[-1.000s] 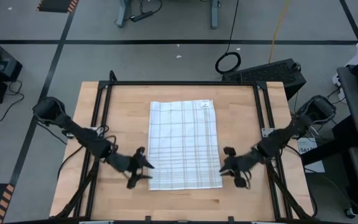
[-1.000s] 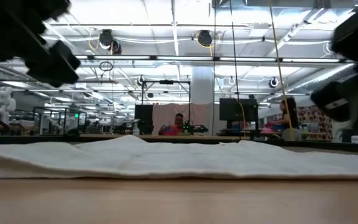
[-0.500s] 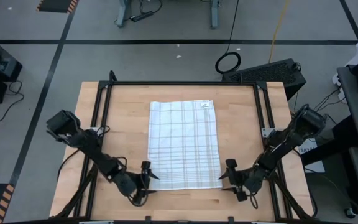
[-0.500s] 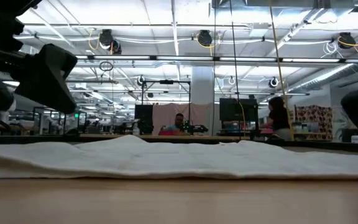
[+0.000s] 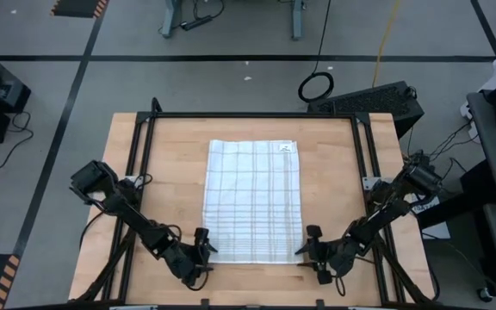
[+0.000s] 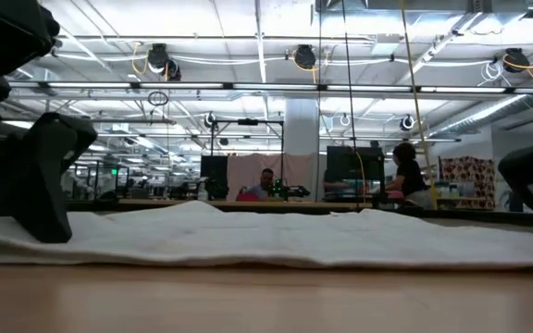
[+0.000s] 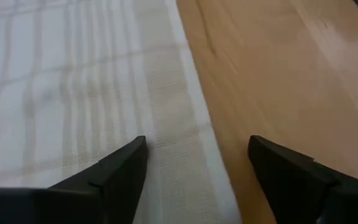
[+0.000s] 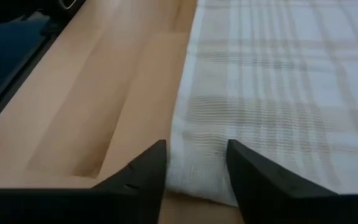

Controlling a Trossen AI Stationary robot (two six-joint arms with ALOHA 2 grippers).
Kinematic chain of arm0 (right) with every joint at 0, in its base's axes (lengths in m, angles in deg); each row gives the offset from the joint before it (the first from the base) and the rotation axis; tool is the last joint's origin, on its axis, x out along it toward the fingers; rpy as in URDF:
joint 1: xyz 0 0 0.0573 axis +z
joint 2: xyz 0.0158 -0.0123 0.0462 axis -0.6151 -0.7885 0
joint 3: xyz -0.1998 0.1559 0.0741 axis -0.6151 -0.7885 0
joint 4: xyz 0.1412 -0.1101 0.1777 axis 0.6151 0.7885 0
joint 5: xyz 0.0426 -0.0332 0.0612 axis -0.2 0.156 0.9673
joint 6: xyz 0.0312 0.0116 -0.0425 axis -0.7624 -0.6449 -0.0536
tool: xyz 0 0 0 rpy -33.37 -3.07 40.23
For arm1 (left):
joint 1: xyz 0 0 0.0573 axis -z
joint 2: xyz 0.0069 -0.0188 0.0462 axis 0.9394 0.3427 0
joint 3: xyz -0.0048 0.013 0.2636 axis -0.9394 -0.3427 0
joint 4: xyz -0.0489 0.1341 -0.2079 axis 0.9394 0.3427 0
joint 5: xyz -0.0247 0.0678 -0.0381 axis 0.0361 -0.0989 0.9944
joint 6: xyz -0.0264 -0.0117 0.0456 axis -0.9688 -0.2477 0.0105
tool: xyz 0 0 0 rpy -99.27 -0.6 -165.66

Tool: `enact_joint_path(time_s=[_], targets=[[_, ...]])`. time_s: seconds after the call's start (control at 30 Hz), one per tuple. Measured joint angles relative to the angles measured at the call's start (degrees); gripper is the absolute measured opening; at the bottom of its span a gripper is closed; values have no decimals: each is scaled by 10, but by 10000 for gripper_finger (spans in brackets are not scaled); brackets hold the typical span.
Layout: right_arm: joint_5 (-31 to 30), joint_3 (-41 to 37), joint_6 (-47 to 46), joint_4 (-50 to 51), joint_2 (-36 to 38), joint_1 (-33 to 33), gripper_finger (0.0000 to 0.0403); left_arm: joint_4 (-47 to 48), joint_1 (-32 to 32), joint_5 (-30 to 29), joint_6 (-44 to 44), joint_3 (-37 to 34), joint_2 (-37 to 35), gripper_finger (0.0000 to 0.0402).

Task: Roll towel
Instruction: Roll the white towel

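Observation:
The white towel (image 5: pixel 255 200) with grey check lines lies flat along the middle of the table, its label tag (image 5: pixel 284 147) by the far right corner. My left gripper (image 5: pixel 207 247) is open and low at the towel's near left corner; in its wrist view (image 7: pixel 194 155) one finger stands over the cloth and one over bare wood. My right gripper (image 5: pixel 304 248) is open and low at the near right corner; its fingers (image 8: pixel 194 158) stand on either side of the towel's near edge. My left gripper straddles the towel's near edge by the left corner, fingers slanting down; whether they touch the cloth, I cannot tell. My right gripper straddles the towel's near edge by the right corner (image 8: pixel 178 177); whether it touches, I cannot tell.
A black metal frame (image 5: pixel 248 116) runs along the table's far edge and sides. Bare wood (image 5: pixel 170 172) lies left and right of the towel. In the low view people (image 6: pixel 403 171) show in the room far behind the table.
Both grippers have gone toward the table's near edge and down, each to a near corner of the towel. The towel has stayed flat where it was.

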Motion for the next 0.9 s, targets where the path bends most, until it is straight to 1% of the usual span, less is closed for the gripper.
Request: enact_joint_path(time_s=[0.17,0.27,0.33,0.4,0.5,0.53,0.63,0.7,0.8,0.87,0.9], targets=[[-7,0,-14,4,0,0,100,5,-3,0,-31,2,17,251],[-11,-1,-24,6,0,-1,58,4,-5,-6,-51,2,24,212],[-14,-1,-32,6,-1,-1,29,6,-7,-21,-72,2,27,172],[-13,-1,-37,6,-1,-1,10,7,-9,-28,-89,2,28,120],[-11,-2,-48,2,2,-1,11,2,-10,-34,-107,1,22,31],[-8,-2,-49,0,6,-1,12,0,-10,-34,-115,1,18,19],[8,-4,-46,4,28,-1,6,-15,-11,-14,-121,-3,-3,19],[28,-4,-46,1,54,-1,4,-30,-11,16,-133,-3,-25,19],[56,-5,-47,2,95,-3,5,-43,-12,65,-178,-2,-61,14],[71,-5,-47,12,125,-9,4,-43,-13,88,-193,-2,-76,12],[74,-5,-47,20,138,-12,4,-47,-14,91,-192,-2,-82,12]])
